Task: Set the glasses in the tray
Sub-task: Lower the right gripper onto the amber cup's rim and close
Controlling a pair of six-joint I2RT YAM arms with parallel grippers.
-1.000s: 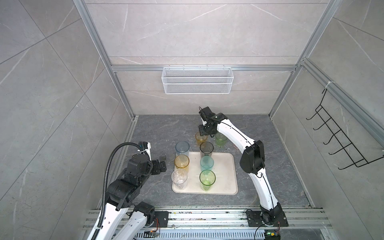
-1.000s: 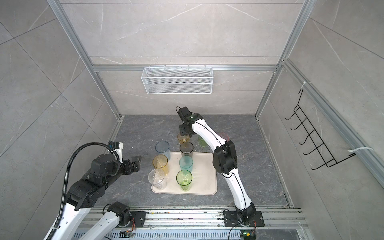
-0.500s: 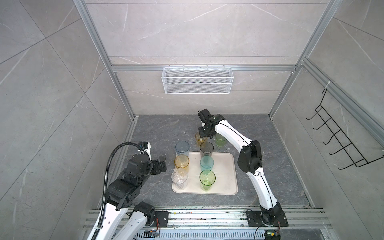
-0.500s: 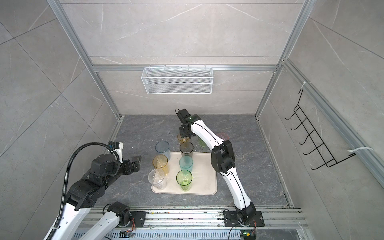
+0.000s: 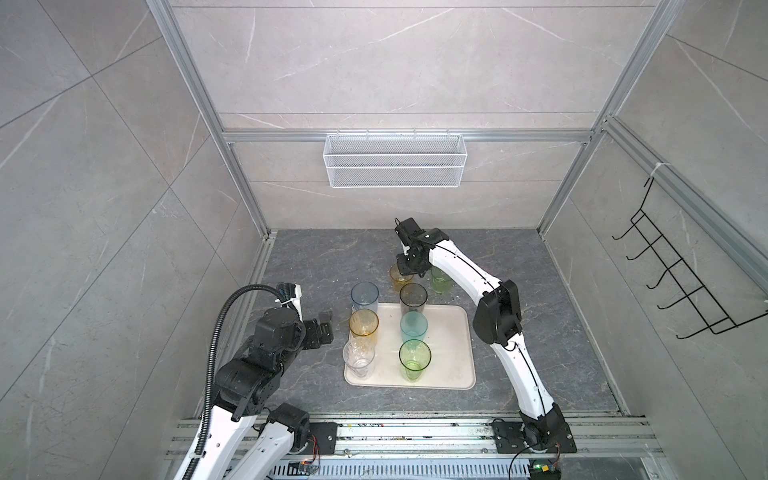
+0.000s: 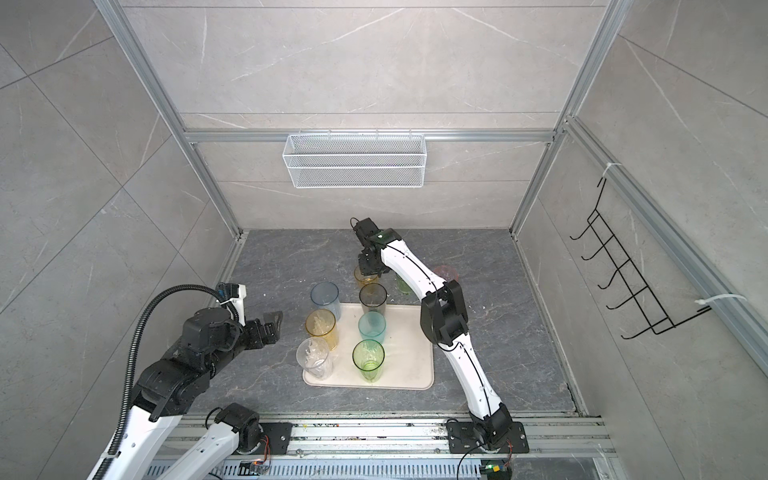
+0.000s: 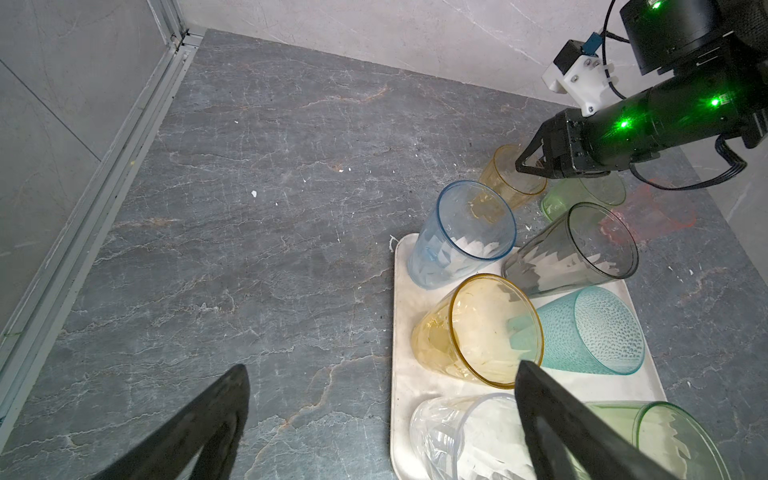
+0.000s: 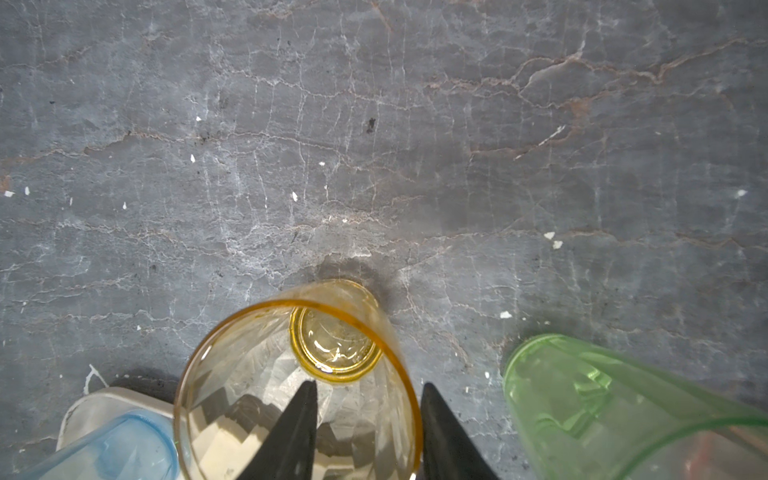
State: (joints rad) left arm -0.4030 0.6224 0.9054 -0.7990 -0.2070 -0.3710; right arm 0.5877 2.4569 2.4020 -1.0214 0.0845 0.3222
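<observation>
The cream tray (image 5: 453, 332) (image 6: 415, 345) (image 7: 401, 332) lies mid-floor and holds several glasses upright: blue (image 5: 365, 295), grey (image 5: 413, 297), amber (image 5: 363, 324), teal (image 5: 414, 326), clear (image 5: 358, 353) and green (image 5: 414, 356). Behind the tray a short amber glass (image 5: 400, 277) (image 8: 299, 374), a short green glass (image 5: 441, 280) (image 8: 582, 407) and a pink glass (image 6: 446, 273) stand on the floor. My right gripper (image 5: 405, 270) (image 8: 369, 384) straddles the short amber glass's rim, one finger inside and one outside, with a gap left. My left gripper (image 5: 320, 332) (image 7: 382, 365) hangs wide open left of the tray, empty.
A white wire basket (image 5: 395, 166) hangs on the back wall and a black hook rack (image 5: 673, 282) on the right wall. Tiled walls close in three sides of the stone floor. An aluminium rail (image 5: 374, 432) runs along the front.
My right gripper has come down a little onto the short amber glass and its jaws have narrowed around the rim wall. The left arm has not moved.
</observation>
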